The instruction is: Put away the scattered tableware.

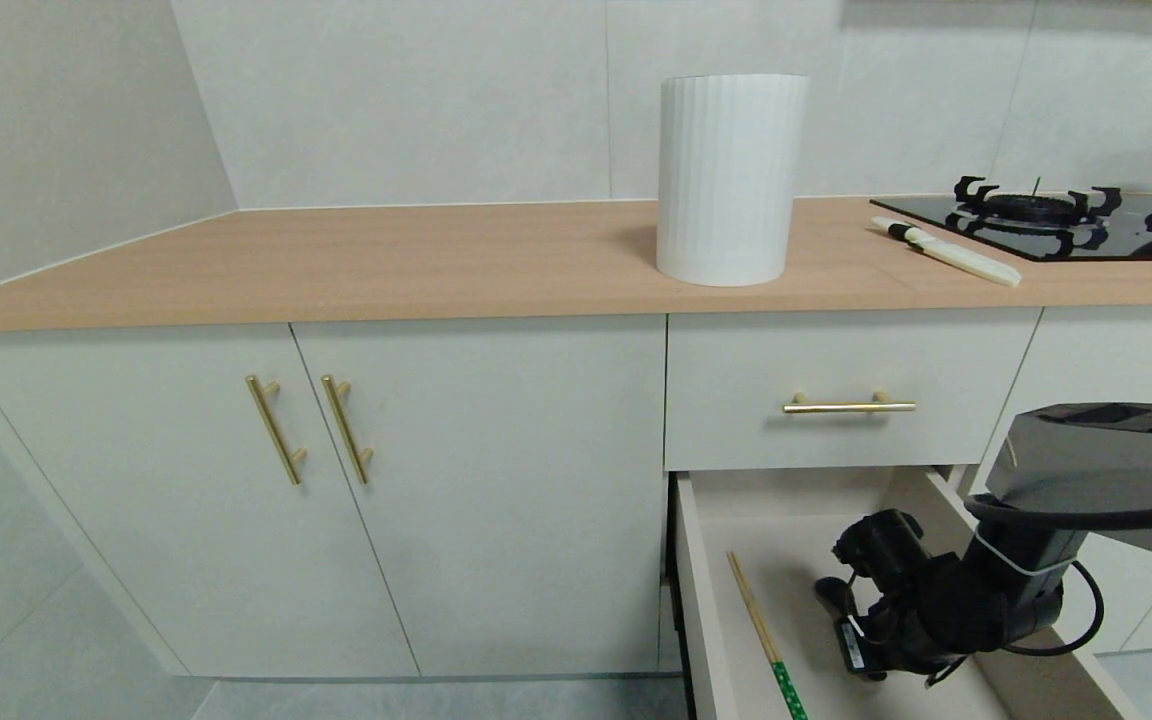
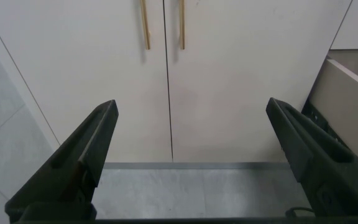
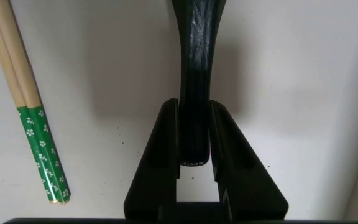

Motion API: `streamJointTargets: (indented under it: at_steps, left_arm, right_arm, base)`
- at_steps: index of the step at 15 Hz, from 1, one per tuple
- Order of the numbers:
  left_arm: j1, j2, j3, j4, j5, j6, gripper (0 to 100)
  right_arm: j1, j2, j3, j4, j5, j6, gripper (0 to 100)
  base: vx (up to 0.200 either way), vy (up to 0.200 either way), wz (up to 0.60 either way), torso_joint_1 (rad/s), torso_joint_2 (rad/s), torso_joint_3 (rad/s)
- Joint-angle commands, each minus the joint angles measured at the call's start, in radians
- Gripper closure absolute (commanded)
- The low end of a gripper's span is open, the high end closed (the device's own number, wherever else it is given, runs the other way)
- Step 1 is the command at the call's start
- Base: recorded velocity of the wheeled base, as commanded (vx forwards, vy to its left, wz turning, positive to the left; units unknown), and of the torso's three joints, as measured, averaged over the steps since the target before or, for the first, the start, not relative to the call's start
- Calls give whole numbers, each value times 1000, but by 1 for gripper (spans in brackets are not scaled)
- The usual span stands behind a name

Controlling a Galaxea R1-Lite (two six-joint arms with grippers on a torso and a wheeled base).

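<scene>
The right gripper [image 3: 194, 111] is hanging inside the open drawer [image 1: 704, 580] at 5 o'clock in the head view, its fingers [image 3: 160, 146] pinching the slim handle of a black utensil [image 3: 194, 50]. Green-tipped chopsticks [image 1: 762, 628] are lying on the drawer floor just beside it, at its 9 o'clock. The left gripper [image 2: 191, 111] is facing the cabinet doors [image 2: 229, 74] with fingers spread wide. On the worktop [image 1: 386, 260], a knife [image 1: 946, 252] is resting at 2 o'clock, near a white ribbed canister [image 1: 726, 180].
</scene>
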Motion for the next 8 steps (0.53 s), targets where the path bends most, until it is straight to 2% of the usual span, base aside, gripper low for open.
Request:
streamJointTargets:
  at_steps: [1,8]
  left_arm:
    - [1,0,0,1,0,0,0]
    - [1,0,0,1,0,0,0]
  right_arm:
    - [0,0,0,0,-1,0,0]
    - [0,0,0,-2,0,3,0]
  base:
    - [0,0,0,0,0,0]
    - [0,0,0,0,0,0]
